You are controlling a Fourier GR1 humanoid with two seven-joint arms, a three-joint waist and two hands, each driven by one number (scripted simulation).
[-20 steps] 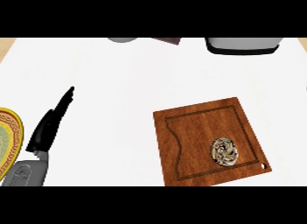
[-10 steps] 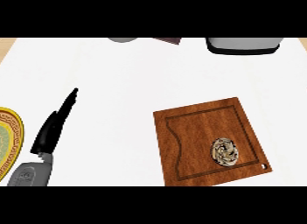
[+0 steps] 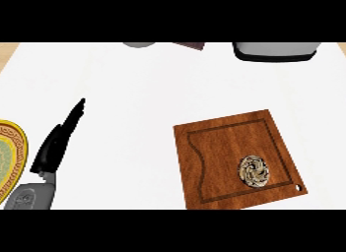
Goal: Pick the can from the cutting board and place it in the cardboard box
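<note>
The left robot hand (image 3: 57,142) rests open at the left of the white counter (image 3: 146,98), fingers straight, holding nothing, just beside a gold-rimmed plate (image 3: 2,162). Well apart to the right, the can (image 3: 254,171) stands on the wooden cutting board (image 3: 219,152), near its lower right corner.

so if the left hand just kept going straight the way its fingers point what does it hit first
Nothing nearby. The left hand points up and slightly right over bare counter, well left of the cutting board and can. Extended far enough, that line heads roughly toward the grey object at the top edge, though depth is unclear.
</note>
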